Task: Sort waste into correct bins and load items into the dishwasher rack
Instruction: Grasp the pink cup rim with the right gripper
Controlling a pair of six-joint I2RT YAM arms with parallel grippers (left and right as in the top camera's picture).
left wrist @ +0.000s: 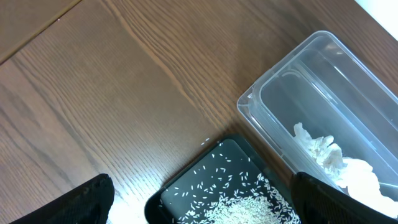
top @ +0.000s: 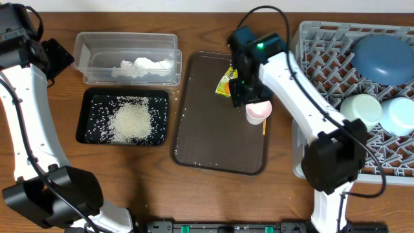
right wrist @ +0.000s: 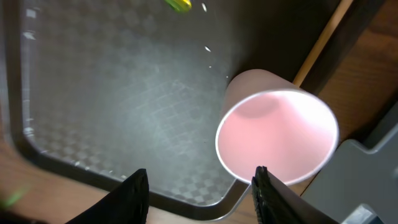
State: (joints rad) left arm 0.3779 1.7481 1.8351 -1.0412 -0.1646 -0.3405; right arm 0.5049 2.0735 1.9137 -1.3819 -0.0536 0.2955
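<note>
Over the dark brown serving tray (top: 213,145), the right tool (right wrist: 199,186) hangs released at the small pinkish-white cup (right wrist: 277,137); white rice heap (top: 132,120), crumpled white tissue (top: 145,66), dark blue plate (top: 381,57) and both bowls (top: 362,109) look sorted; thin wooden stick (top: 264,127) and yellow-green wrapper (top: 226,83) remain.

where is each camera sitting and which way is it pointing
Overhead: fixed above the table, facing straight down on clear tub, black tray, brown tray and rack; left arm and right arm show.
Left wrist: on the left arm far left, facing down at tub and rice; left gripper fingertips in bottom corners.
Right wrist: on the right arm over the brown tray, facing down into the pink cup; right gripper along the bottom.
Shared: overhead and left wrist both show the tissue in the tub.
</note>
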